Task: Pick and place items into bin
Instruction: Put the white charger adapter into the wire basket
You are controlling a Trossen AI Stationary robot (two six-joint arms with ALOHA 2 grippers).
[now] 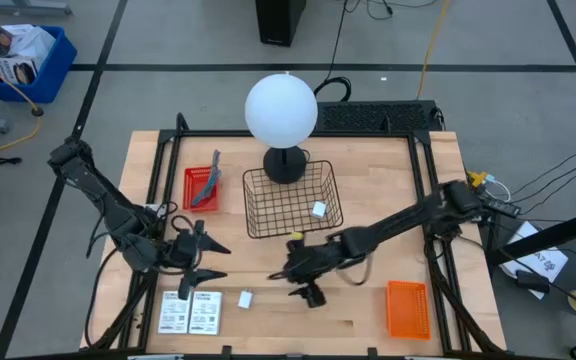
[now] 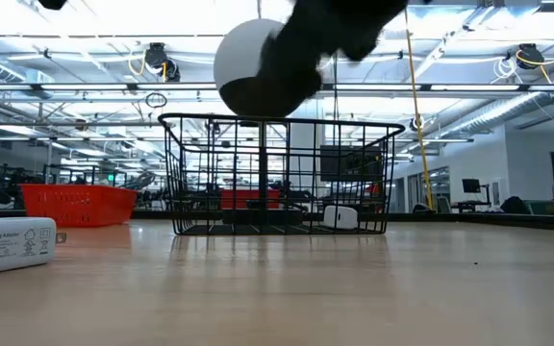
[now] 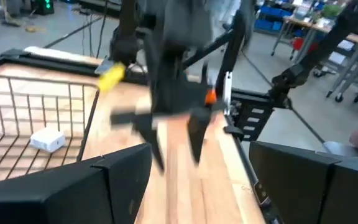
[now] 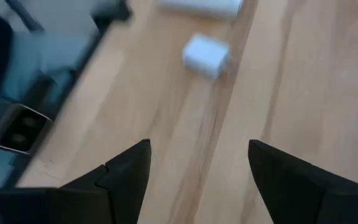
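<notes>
One small white block point(image 1: 245, 298) lies on the bare wood near the table's near edge; in the right wrist view this block point(image 4: 206, 55) lies ahead of the fingers. A second white block point(image 1: 319, 209) sits on the floor of the black wire basket point(image 1: 268, 225). Two white printed cards point(image 1: 189, 312) lie flat at the near left. A grey metal tool point(image 1: 206, 185) rests in a red tray point(image 1: 193, 200). My right gripper point(image 1: 286, 280) is open, just right of the loose block and apart from it. My left gripper point(image 1: 223, 262) is open, above the cards. No teal pen shows.
The white globe lamp point(image 1: 281, 110) stands on its black foot at the basket's far side. An orange bin point(image 1: 407, 308) sits at the near right. Bare wood lies between the basket and the near edge. Black frame rails point(image 1: 423, 180) border the table's sides.
</notes>
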